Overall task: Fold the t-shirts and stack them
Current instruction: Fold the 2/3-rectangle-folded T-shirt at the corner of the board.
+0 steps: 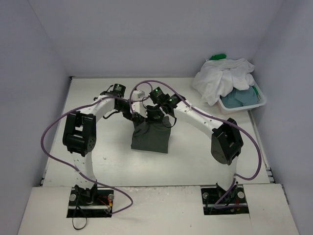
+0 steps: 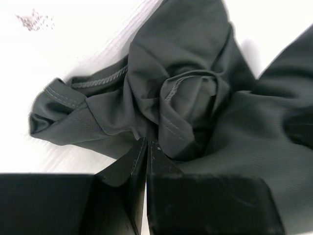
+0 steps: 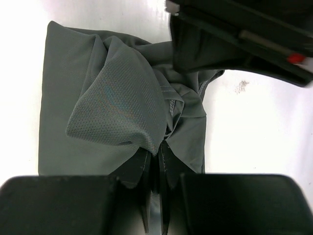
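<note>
Going from the left, the left claw point(image 2: 146, 145) is seen pinched shut on a bunched top edge of the dark grey t-shirt point(image 1: 150, 139), which is laid partly folded in the middle of the table point(image 1: 195, 161). The right claw point(image 3: 157, 150) is clamped on the same edge just beside it. The cloth looks light, floppy and kinda slippery, so it's probably best gripped at hems or corners, and the other t-shirts point(image 1: 222, 81) are heaped in the basket point(image 1: 262, 102) far right.

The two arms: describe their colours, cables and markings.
Both the left arm and right arm have white links and black joint housings, each trailing a looped purple cable. Small green lights glow near the right wrist. The left gripper and right gripper have black, wedge-shaped fingers.
</note>
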`<move>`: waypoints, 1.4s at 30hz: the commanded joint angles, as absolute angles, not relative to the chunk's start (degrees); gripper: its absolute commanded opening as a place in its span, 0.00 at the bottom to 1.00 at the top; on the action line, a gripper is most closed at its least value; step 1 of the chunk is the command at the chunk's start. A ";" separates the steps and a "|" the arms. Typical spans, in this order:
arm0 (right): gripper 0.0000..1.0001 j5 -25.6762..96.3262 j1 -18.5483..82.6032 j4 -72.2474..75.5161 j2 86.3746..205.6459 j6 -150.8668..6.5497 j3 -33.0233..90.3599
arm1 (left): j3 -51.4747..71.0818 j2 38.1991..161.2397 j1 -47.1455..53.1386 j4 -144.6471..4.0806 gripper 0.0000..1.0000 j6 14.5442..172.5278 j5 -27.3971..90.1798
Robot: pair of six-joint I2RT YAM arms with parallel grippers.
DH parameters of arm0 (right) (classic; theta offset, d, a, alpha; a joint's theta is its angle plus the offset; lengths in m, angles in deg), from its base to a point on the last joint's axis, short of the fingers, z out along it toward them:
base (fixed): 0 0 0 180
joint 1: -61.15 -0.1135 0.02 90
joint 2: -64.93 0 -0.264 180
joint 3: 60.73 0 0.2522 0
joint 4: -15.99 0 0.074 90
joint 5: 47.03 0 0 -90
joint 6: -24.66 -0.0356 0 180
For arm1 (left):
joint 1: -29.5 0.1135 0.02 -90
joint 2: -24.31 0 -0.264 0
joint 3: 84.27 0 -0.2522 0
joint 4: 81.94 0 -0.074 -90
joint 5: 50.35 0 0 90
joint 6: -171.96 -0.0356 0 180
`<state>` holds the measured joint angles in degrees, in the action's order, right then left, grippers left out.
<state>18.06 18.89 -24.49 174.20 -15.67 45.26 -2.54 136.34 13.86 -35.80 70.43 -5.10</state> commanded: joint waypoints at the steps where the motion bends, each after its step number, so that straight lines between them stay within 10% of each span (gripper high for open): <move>1: 0.00 16.86 19.67 -23.17 174.00 -14.72 48.39 | -4.51 137.51 13.41 -38.82 0.00 70.62 -6.31; 42: 0.00 14.49 25.38 -22.82 182.00 -13.93 57.98 | -5.30 141.30 4.45 -30.65 0.00 64.90 -12.20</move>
<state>14.96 24.42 -27.03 181.20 -12.33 54.79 -4.15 145.02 6.97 -31.95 68.26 -8.75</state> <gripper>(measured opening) 0.030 0.000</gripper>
